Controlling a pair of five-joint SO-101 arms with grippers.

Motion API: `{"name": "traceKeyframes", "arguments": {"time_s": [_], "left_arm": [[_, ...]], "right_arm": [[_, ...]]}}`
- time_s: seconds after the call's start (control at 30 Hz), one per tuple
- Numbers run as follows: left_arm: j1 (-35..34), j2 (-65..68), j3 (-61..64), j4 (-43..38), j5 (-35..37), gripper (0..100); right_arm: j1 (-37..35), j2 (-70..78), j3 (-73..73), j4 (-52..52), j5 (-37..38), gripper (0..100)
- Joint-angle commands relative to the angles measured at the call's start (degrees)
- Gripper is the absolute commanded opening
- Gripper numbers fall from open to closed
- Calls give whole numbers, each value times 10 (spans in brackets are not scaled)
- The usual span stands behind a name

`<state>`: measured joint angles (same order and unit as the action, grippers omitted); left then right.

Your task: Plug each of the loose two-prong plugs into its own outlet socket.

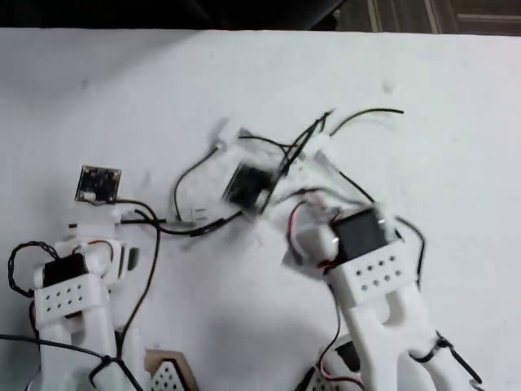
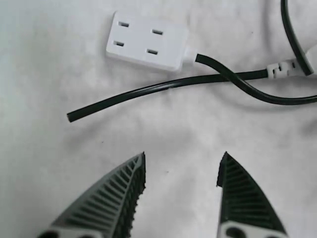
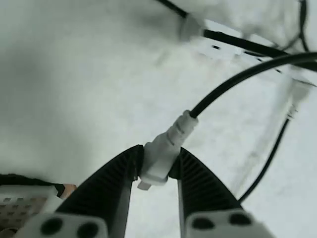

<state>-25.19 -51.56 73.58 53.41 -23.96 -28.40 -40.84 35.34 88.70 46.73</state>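
My left gripper (image 2: 181, 162) hangs open over the white table, nothing between its ribbed fingers (image 2: 124, 191). Just beyond it lies a white outlet block (image 2: 147, 40) showing two pairs of slots, with a black cable (image 2: 163, 87) running past and a white plug (image 2: 287, 68) at the edge. My right gripper (image 3: 159, 149) is shut on a white two-prong plug (image 3: 161, 156), whose black cable (image 3: 237, 79) leads off toward a second white outlet block (image 3: 233, 45). In the high view the right arm (image 1: 366, 244) stands mid-table and the left arm (image 1: 73, 281) at the near left.
Black cables (image 1: 285, 151) tangle across the middle of the table (image 1: 122, 90), with white connector pieces (image 1: 230, 134) among them. A small white plug (image 1: 195, 216) lies between the two arms. The far side of the table is bare.
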Motion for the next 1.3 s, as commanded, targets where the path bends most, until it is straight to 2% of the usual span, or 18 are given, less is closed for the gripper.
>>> {"name": "traceKeyframes", "arguments": {"time_s": [0.0, 0.17, 0.33, 0.57, 0.9, 1.03, 1.27], "left_arm": [[-4, -11, -1, -11, -5, 238], [-4, -11, -1, -11, -5, 238], [-4, -11, -1, -11, -5, 238], [-4, -11, -1, -10, -5, 238], [-4, -11, -1, -8, -5, 238], [-4, -11, 0, -8, -5, 238], [-4, -11, 0, -8, -5, 238]], "right_arm": [[-48, -13, 102, -74, 39, 17], [-92, -13, 220, -190, 79, 17], [-95, 31, 236, -218, 74, 17], [-97, 175, 207, -328, -20, 17], [-87, 339, 94, -330, -129, 19], [-87, 358, 88, -329, -192, 106], [-87, 358, 75, -322, -199, 102]]}}
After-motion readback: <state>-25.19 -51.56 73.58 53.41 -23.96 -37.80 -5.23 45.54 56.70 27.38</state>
